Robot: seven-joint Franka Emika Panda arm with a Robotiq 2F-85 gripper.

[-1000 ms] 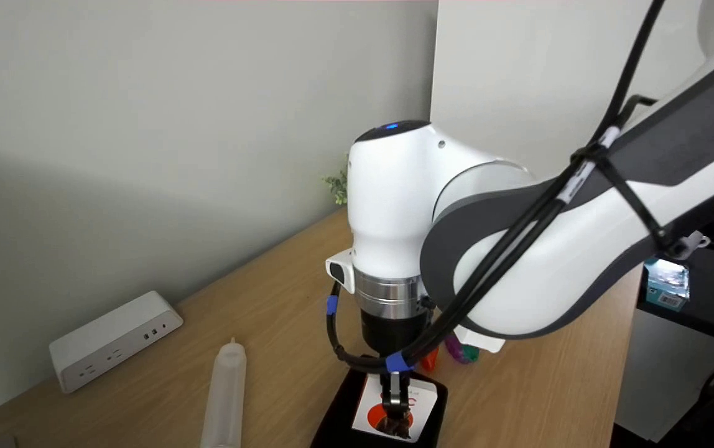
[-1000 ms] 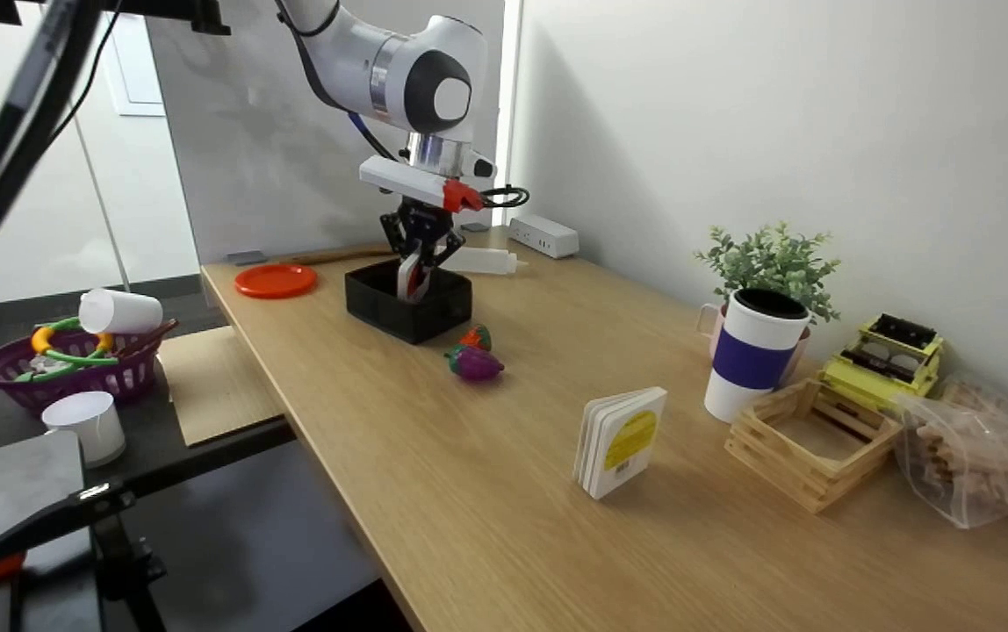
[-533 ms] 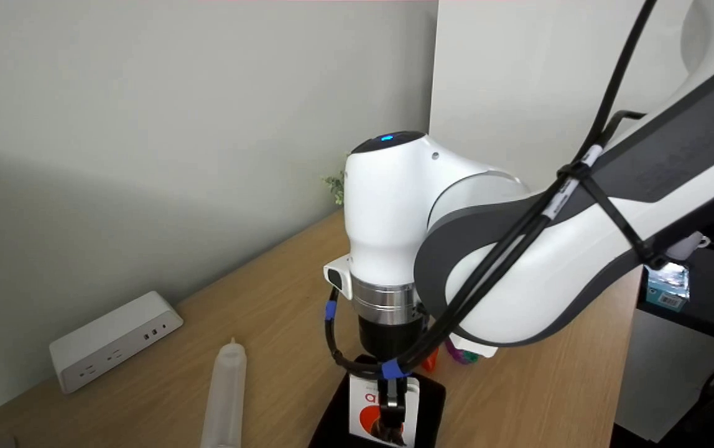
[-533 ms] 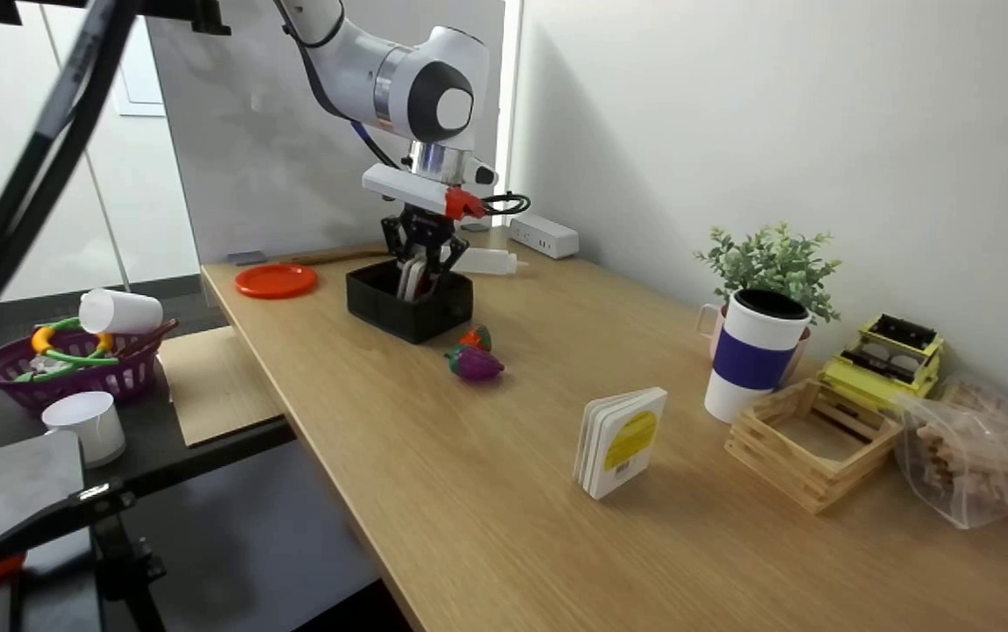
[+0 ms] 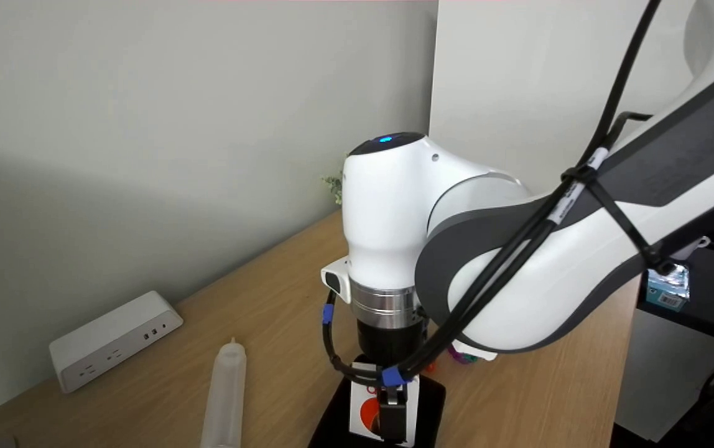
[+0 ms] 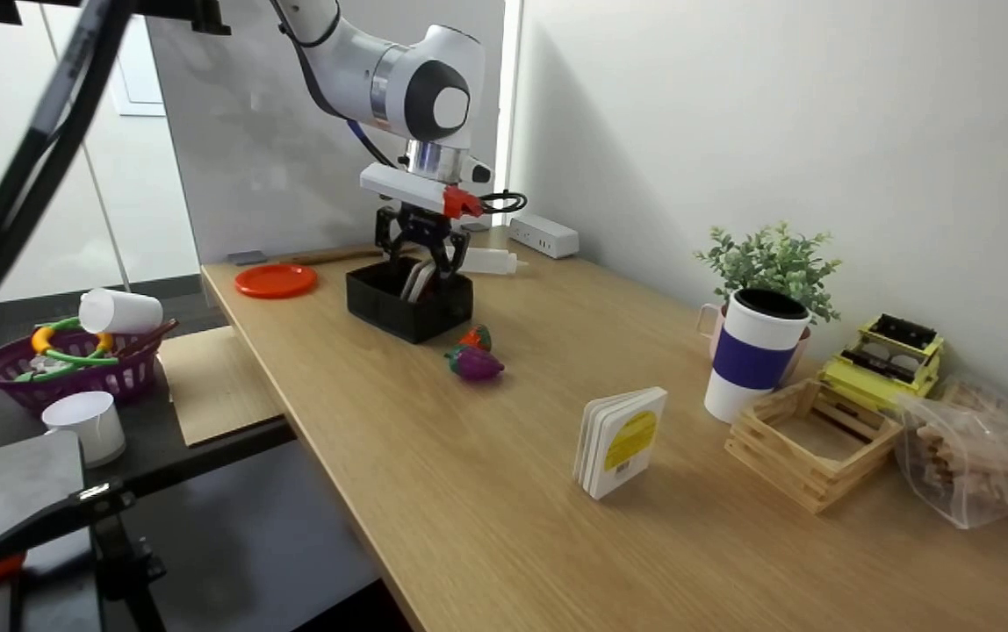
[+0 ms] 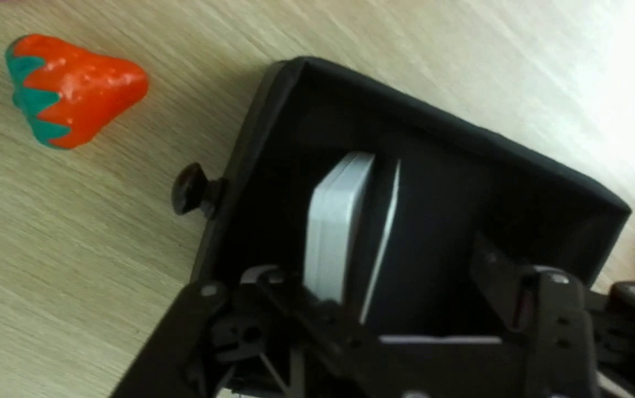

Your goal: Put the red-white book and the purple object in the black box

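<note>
The red-white book (image 6: pixel 421 281) stands tilted inside the black box (image 6: pixel 381 307), its cover facing out in an exterior view (image 5: pixel 366 414). From above in the wrist view, the book (image 7: pixel 331 232) shows as pale page edges with one board spread apart. My gripper (image 6: pixel 423 270) is low over the box, fingers spread wide to either side of the book with gaps showing; it is open. The wrist view has the gripper (image 7: pixel 397 287) dark at the bottom. On the table just outside the box lies the purple object (image 6: pixel 475 362), partly hidden by the arm in an exterior view (image 5: pixel 461 354).
A strawberry-like red-orange lump (image 7: pixel 82 91) lies between box and purple object. A red plate (image 6: pixel 276 280), a clear bottle (image 5: pixel 225 392) and a white power strip (image 5: pixel 114 341) are around the box. Farther along stand a white-yellow book (image 6: pixel 620 441), a tumbler (image 6: pixel 754 351) and a wooden crate (image 6: pixel 811 443).
The gripper has stayed at about the same height and its fingers have opened. The book has been let go and now leans in the box.
</note>
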